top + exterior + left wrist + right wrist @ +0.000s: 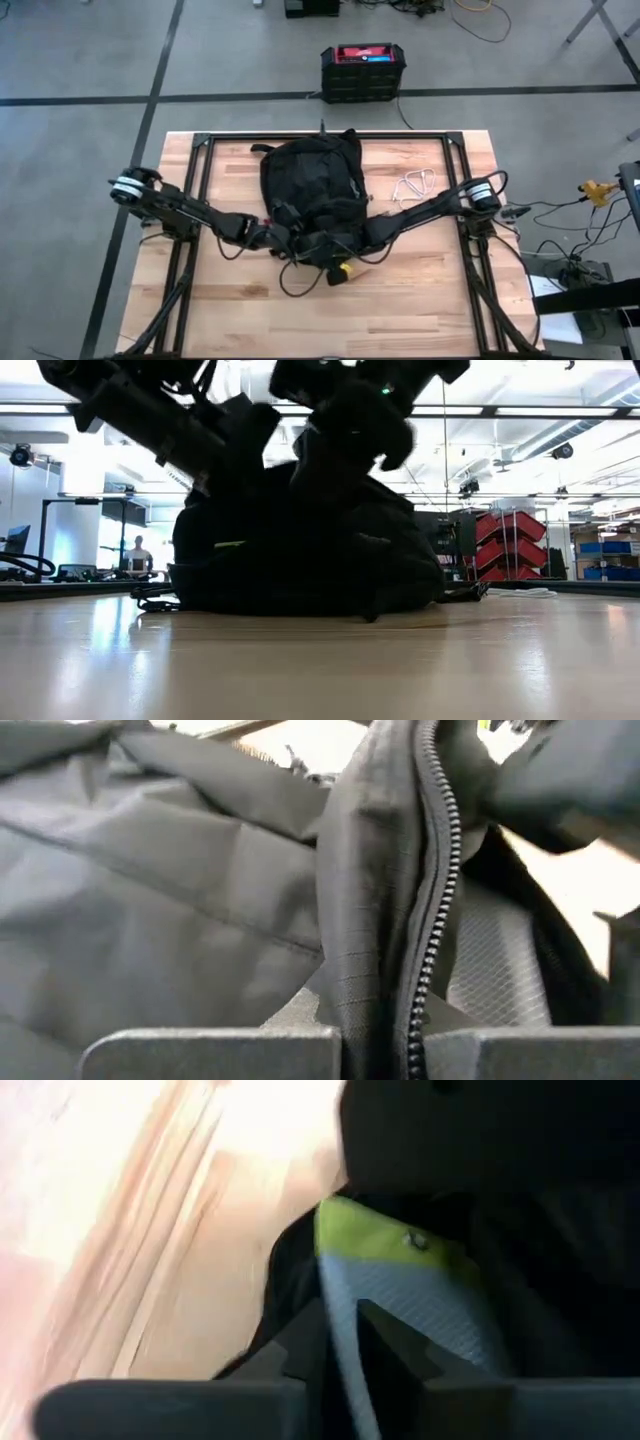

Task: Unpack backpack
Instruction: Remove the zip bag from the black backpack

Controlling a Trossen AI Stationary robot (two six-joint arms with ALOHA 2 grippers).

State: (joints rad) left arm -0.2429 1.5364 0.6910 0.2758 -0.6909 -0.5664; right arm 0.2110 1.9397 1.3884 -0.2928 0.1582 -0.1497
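The black backpack [310, 185] lies in the middle of the table, rounded end toward the far edge; the low view shows it as a dark mound [300, 560]. My left gripper [278, 237] is at its near left corner, shut on the fabric beside an open zip [385, 1040]. My right gripper [345, 262] is at the backpack's near end, shut on a flat yellow-green and pale grey item [390, 1270], seen as a yellow spot [343, 270] in the high view. Black fabric hides the item's far part. My left gripper pinches a raised fold of the backpack's fabric along the zip teeth [400, 970] between its two fingers. It comes in from the table's left. The fold runs on away from the fingers. My right gripper pinches the item's pale grey edge [345, 1320] between its two fingers, coming from the table's right. The yellow-green end lies farther from the fingers, against the black fabric.
Some white wire-like loops [413, 185] lie on the wood to the right of the backpack. A black-and-red box [363, 70] stands on the floor beyond the far edge. Straps and cords [295, 280] trail over the near boards. Bare wood shows near the table's front edge [400, 320].
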